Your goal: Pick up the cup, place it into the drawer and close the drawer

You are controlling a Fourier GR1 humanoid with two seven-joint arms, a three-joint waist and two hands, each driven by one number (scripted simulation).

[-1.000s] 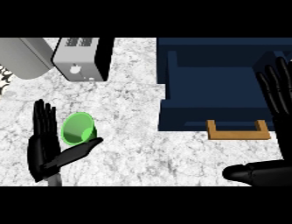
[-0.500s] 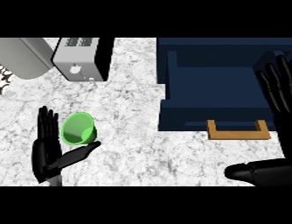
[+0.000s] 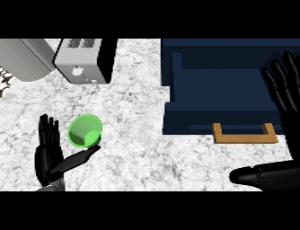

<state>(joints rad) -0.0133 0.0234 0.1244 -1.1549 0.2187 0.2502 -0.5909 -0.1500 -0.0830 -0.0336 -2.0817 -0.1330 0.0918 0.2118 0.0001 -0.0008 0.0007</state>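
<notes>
On the marble tabletop (image 3: pixel 146 112), the navy drawer (image 3: pixel 226 90) is standing pulled open at the right, its wooden handle (image 3: pixel 244 134) facing the robot, ready to take the cup. The right hand (image 3: pixel 295 94) is resting open beside it, fingers up. At lower left, the left hand (image 3: pixel 55 155) is spreading wide, fingers straight and thumb out, cradling the side of the green cup (image 3: pixel 85 131) for a grasp not yet made.

Both hands are glossy black with long, segmented fingers and a thick thumb. The left hand (image 3: pixel 52 157) at seven o'clock looks small and slim; the right hand (image 3: pixel 297 112) at four o'clock looks much larger, its thumb bulky and rounded.
</notes>
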